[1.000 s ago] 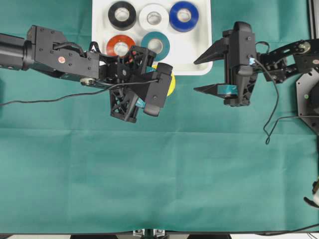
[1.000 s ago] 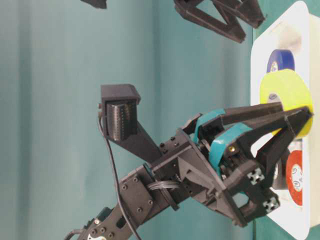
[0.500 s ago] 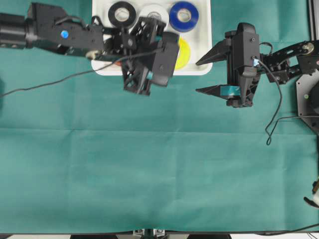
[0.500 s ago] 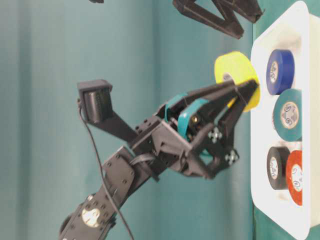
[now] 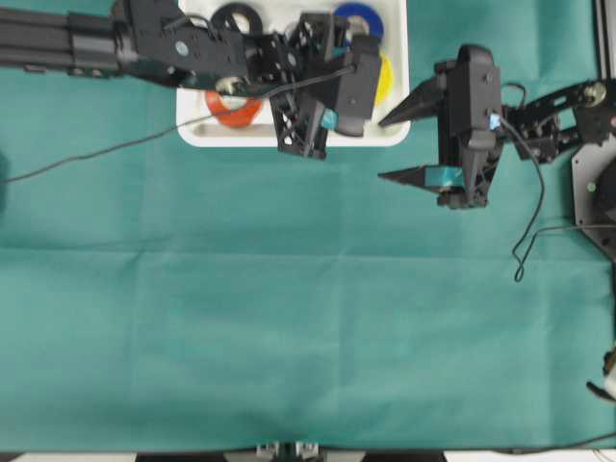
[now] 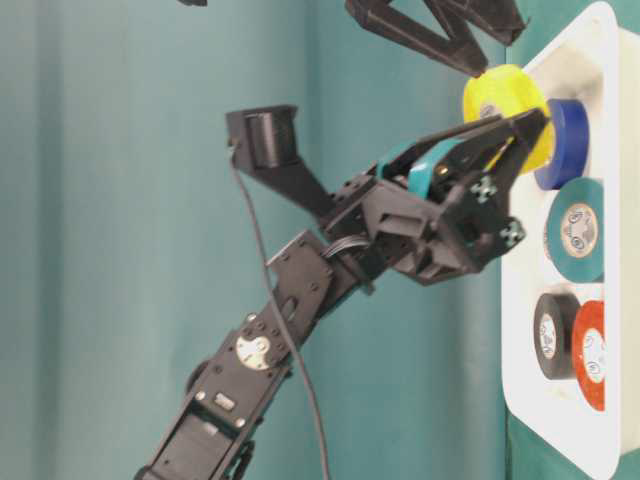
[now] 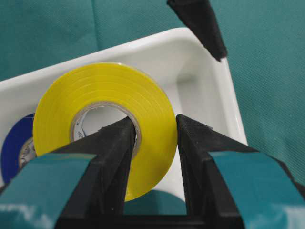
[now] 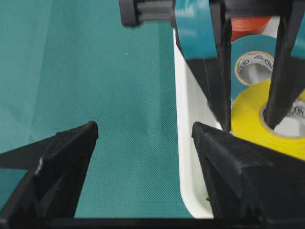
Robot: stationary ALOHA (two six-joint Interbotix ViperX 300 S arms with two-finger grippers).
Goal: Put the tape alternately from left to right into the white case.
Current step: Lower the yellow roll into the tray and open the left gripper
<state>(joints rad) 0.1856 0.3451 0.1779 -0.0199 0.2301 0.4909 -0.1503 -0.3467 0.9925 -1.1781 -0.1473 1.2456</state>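
Across the green cloth (image 5: 289, 318) at the far edge lies the white case (image 5: 289, 137), holding the black roll (image 6: 552, 336), red roll (image 5: 234, 108), teal roll (image 6: 577, 231) and blue roll (image 5: 358, 15). Over its right end, the left gripper (image 7: 153, 125) pinches the yellow roll (image 7: 102, 95) by its wall, one finger inside the core, the roll roughly flat above the tray floor beside the blue one. Just right of the case, the right gripper (image 5: 404, 144) hangs with jaws spread wide, holding nothing.
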